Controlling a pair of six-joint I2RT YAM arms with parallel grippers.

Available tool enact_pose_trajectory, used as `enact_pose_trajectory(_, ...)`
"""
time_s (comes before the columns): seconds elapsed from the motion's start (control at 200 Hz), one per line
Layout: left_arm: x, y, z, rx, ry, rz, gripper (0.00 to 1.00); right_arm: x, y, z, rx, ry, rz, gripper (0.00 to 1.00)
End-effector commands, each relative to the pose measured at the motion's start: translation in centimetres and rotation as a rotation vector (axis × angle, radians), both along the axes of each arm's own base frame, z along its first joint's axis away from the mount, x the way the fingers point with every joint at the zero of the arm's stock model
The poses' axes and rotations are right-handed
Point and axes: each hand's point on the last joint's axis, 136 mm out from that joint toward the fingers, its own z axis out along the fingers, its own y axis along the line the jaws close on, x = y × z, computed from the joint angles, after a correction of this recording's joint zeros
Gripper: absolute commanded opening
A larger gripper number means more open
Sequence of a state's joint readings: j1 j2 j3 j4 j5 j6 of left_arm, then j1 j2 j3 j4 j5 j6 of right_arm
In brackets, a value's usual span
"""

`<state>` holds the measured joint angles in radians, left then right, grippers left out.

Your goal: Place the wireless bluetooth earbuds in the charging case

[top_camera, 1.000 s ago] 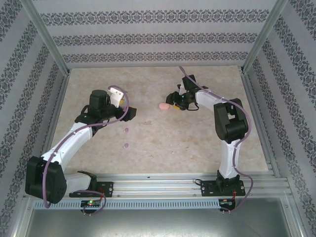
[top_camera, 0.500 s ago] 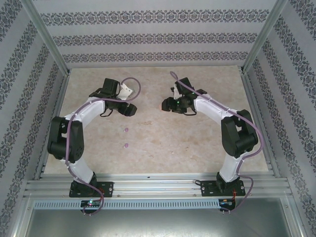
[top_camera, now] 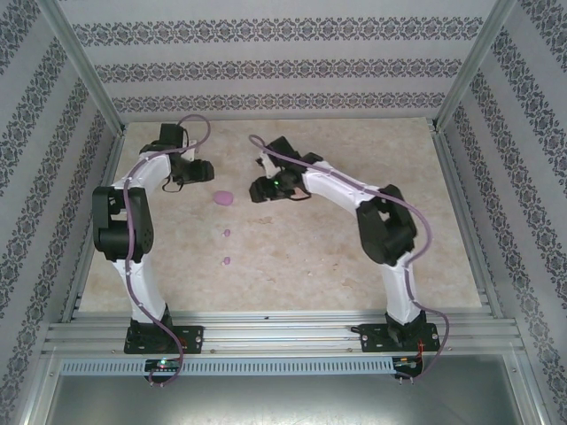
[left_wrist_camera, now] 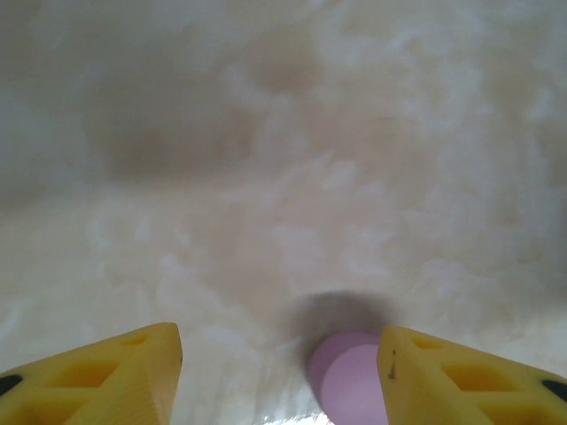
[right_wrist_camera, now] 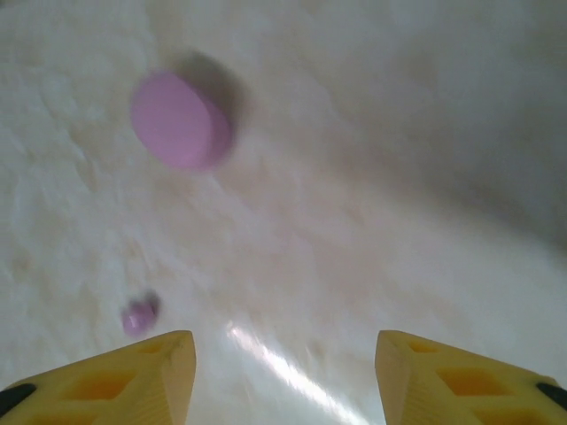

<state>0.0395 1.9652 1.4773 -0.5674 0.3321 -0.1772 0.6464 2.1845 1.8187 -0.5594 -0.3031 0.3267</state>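
- Earbuds (top_camera: 227,233), two and purple, are seen loose on the worktop (top_camera: 354,257), one behind the other. The nearer earbud (top_camera: 227,261) lies closer to the arm bases, and neither is seated in anything.
- The purple charging case (top_camera: 221,197) is found just beyond them, flat on the worktop and apart from both buds. Whether its lid is open cannot be told.
- A second ago this spot was covered by the left arm. That arm has since been drawn back toward the far left, and the case is laid bare.
- The left gripper (top_camera: 204,170) is held just beside the case, on its far-left side. In the left wrist view its yellow fingers are spread, with the case low between them and close to the finger at the right of that view. Nothing is clamped, so it is taken as released.
- The right gripper (top_camera: 255,189) has been swung leftward and is now just right of the case. Its fingers are parted over bare worktop, with nothing grasped.
- The case is judged to be set out for loading, with insertion not yet begun.
- A grip on the case is likely to be called for next, and a small bud may easily be nudged away.
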Motion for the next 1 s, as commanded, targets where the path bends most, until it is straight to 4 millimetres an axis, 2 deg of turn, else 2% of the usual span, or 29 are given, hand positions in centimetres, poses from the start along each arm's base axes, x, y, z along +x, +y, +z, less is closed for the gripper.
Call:
enact_pose_trajectory(0.0, -1.8, 1.0, -0.4, -0.111, 0.074, 0.194, 0.59, 0.5, 2.8, -1.4, -0.044, -0.005, 0.104, 0.58)
enact_pose_trajectory(0.185, -2.3, 1.5, -1.6, -0.223, 0.079, 0.249, 0.59, 2.5, 6.9, -2.2, -0.023, -0.021, 0.157, 0.62)
enact_pose_trajectory(0.42, -2.5, 1.7, -2.9, -0.331, 0.096, 0.279, 0.57, 2.8, 9.7, -2.9, -0.038, -0.148, 0.264, 0.69)
enact_pose_trajectory(0.684, -2.9, 1.7, -2.8, -0.371, 0.096, 0.271, 0.57, 2.8, 10.1, -5.6, -0.147, -0.208, 0.315, 0.74)
enact_pose_trajectory(0.994, -2.9, 1.3, -2.8, -0.397, 0.101, 0.251, 0.58, 2.3, 9.7, -8.0, -0.198, -0.189, 0.335, 0.70)
